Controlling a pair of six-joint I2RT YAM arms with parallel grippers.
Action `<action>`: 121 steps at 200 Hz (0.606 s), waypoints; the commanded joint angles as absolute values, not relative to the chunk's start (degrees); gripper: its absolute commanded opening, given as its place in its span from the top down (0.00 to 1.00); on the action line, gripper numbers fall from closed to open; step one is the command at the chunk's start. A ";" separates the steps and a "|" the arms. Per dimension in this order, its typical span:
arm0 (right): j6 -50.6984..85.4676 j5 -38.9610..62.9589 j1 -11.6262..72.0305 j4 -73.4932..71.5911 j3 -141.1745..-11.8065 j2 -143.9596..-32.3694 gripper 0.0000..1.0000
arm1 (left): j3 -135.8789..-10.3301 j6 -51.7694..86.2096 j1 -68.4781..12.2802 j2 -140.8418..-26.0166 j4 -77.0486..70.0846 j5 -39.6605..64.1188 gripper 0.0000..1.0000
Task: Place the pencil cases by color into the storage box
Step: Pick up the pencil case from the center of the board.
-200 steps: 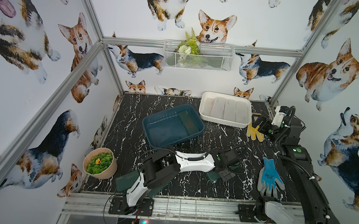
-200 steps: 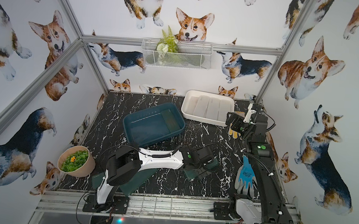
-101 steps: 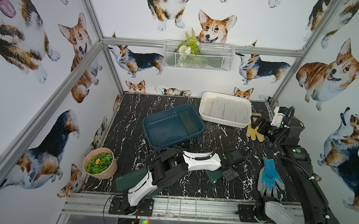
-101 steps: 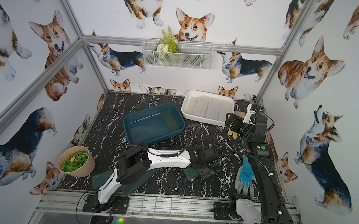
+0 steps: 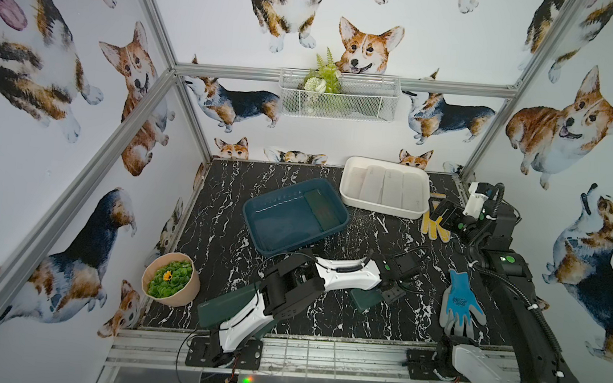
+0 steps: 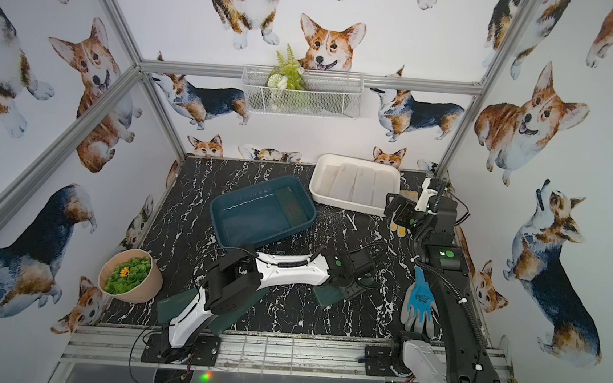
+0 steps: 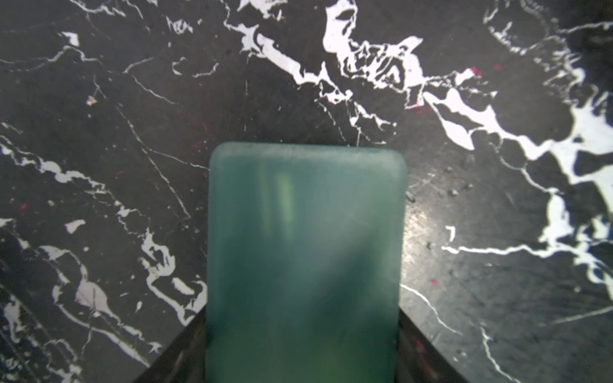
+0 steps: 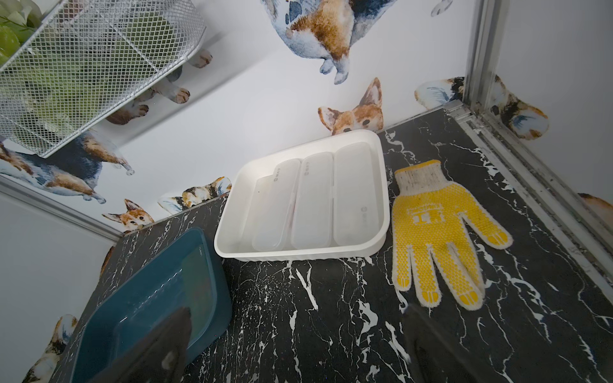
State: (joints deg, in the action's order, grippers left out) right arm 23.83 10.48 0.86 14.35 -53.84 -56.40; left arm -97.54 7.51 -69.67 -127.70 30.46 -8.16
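Since one second ago the left arm has stretched a little more toward the right, and the left gripper has gone from wide apart to clamped on the green case. The case itself has not changed place. It is near the middle of the front edge of the table, and I cannot tell whether it rests there or is already lifted.

From the left: two front cases lie at the front edge near the left corner, half hidden under the left arm. Behind them, at the middle of the table, stands the blue box, with one boxed case along its right wall. Next is the green case. In the left wrist view its long axis runs straight out from between the jaws, so the grip is across the short width, near one end. From this gripper the blue box lies toward the back and a little left, near. I think this direction decides the coming move. At the back right corner the white box holds three white cases. The right gripper hangs at the right edge just beside it, jaws apart and empty. It is well apart from the green case, so the left arm is the nearer one.
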 commanded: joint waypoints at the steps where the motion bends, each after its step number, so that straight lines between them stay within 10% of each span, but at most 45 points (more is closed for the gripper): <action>1: 23.38 9.89 0.94 13.45 -53.85 -56.07 0.00 | -97.35 6.96 -69.44 -124.76 32.69 -9.99 0.33; 121: 17.98 10.09 6.84 9.54 -52.87 -55.85 0.00 | -89.96 6.34 -54.42 -106.70 33.00 -9.67 0.33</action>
